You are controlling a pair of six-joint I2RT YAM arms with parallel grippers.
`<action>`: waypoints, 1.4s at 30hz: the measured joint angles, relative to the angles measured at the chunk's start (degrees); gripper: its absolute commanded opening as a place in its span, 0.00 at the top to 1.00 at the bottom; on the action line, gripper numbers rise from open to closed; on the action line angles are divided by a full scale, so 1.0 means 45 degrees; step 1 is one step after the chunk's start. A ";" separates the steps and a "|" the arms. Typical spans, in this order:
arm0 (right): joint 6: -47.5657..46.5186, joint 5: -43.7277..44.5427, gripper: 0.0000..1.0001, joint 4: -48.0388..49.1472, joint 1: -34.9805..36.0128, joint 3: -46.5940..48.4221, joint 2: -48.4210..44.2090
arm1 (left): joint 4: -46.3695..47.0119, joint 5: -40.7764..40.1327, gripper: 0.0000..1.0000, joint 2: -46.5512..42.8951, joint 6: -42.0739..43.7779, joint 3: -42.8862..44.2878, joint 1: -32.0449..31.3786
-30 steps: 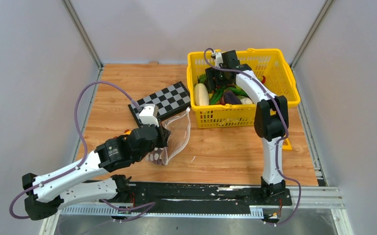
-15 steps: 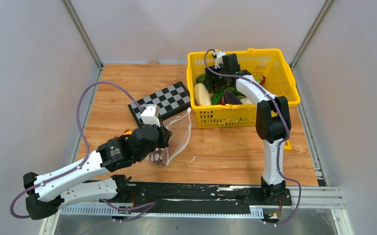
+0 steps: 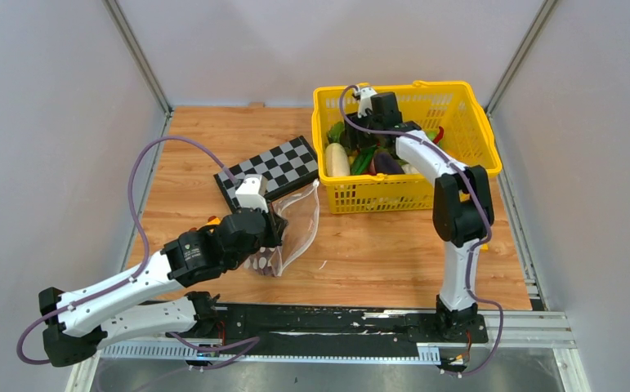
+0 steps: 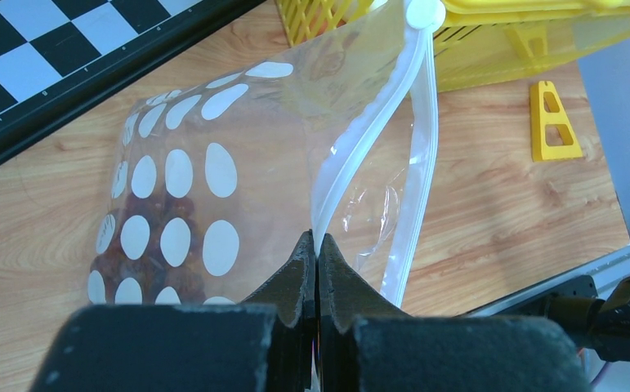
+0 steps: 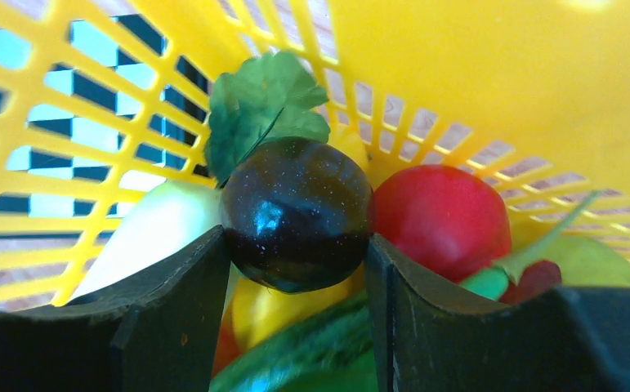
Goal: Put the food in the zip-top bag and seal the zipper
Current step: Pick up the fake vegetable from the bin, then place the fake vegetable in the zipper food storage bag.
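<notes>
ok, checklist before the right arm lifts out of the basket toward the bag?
1. Left tool shut on the zip-top bag at its mouth edge: ok.
2. Mouth open, the two zipper strips apart: ok.
3. Right tool around the dark purple fruit, a finger against each side: ok.
4. Grip firm enough to lift: cannot tell.
5. Fruit free of neighbours: not ok. The red fruit and white vegetable crowd it.
6. Straight way up out of the basket: cannot tell from the wrist view.
</notes>
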 measured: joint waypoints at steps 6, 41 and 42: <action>0.0044 0.0170 0.74 0.0136 0.0053 -0.1496 -0.2691 | -0.0010 0.0000 1.00 -0.0102 0.0000 -0.0005 0.0005; 0.3963 -0.4503 0.69 0.3502 0.0816 -0.9029 -1.3002 | -0.0005 0.0185 1.00 -0.0248 -0.0015 -0.0063 0.0010; 0.3963 -0.4668 0.69 0.3526 0.1311 -0.9228 -1.3206 | -0.0005 0.0189 1.00 -0.0248 -0.0019 -0.0063 0.0015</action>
